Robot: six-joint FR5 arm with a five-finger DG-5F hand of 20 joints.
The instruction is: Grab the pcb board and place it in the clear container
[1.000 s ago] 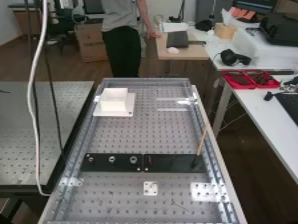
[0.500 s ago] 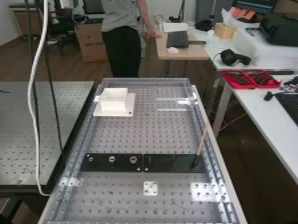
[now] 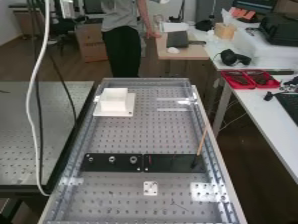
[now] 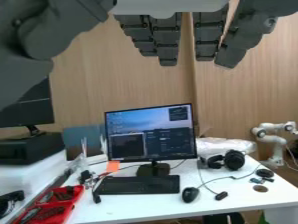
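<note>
Hand (image 4: pixel 167 42) has its fingers straight and relaxed. On the counter (image 3: pixel 140 135), 2 dark panels (image 3: pixel 100 161), 1 perhaps the PCB board (image 3: pixel 169 164), lie end to end, well apart from the white box (image 3: pixel 114 99).

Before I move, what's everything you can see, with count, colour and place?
Benches: two, grey, side by side
Block: one, white, on the base
Base: one, white, far left of the middle bench
Plates: two, black, end to end across that bench
Fittings: three, silvery, on the left plate
Stick: one, light brown, leaning at the right plate
Bracket: one, white, nearer than the plates
Desk: one, white, right of the benches
Trays: apparently two, red, on the desk
Keyboard: one, black, before a monitor
Monitors: two, black, by the desk
Mouse: one, black, beside the keyboard
Hand: one, dark grey, fingers straight
</note>
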